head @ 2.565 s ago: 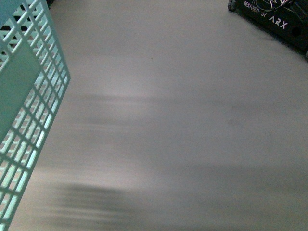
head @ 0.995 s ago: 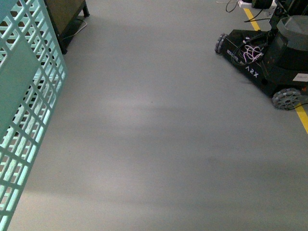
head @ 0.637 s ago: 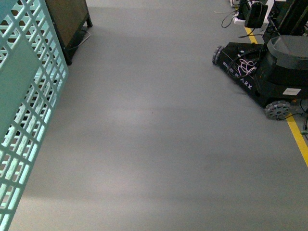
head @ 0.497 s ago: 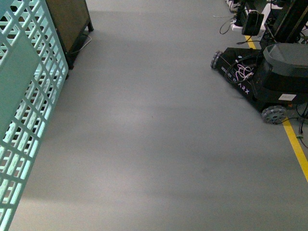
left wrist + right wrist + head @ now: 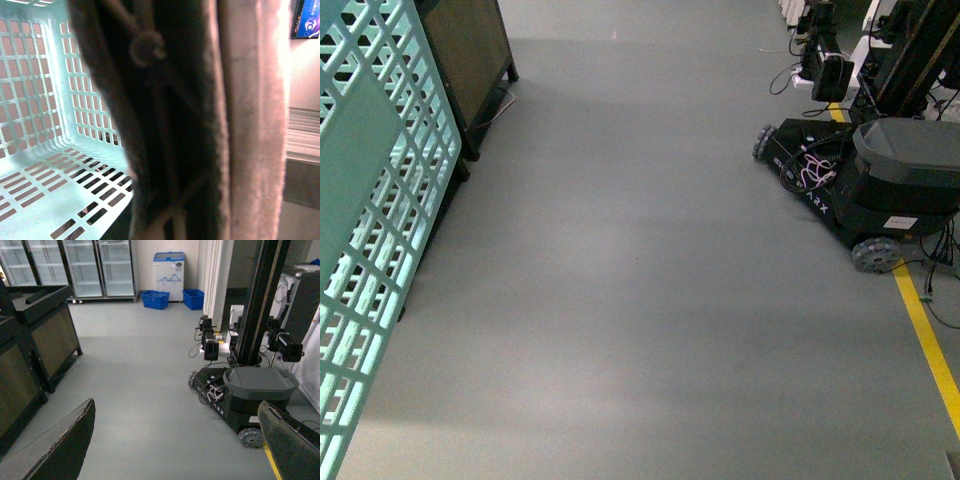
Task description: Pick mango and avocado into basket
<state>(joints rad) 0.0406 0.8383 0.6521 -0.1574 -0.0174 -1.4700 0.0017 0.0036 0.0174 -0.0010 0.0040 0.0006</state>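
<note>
The basket point(image 5: 355, 170) is seen at the left edge of the front view, its light teal slotted wall tilted and raised above the grey floor point(image 5: 640, 300). In the left wrist view the inside of the basket point(image 5: 47, 150) is shown, with slotted walls and a slotted bottom. The middle of that view is filled by a dark, blurred upright shape point(image 5: 170, 125) with a pale pinkish band along one side, very close to the camera. Whether it belongs to the basket or to the left hand cannot be told, nor can it be told whether that hand is spread or pressed together. The right hand point(image 5: 176, 410) is spread wide, its two dark fingers point(image 5: 65, 445) held well apart with only the floor seen between them and nothing pinched. Behind the basket, a dark cabinet point(image 5: 470, 60) is set on the floor. On the right, a black wheeled robot base point(image 5: 860, 190) with loose wires on top is parked beside a yellow floor line point(image 5: 925, 340). At the far wall, glass-door fridges point(image 5: 75, 265), a white and blue chest freezer point(image 5: 168, 270) and two blue crates point(image 5: 152, 298) are visible.
</note>
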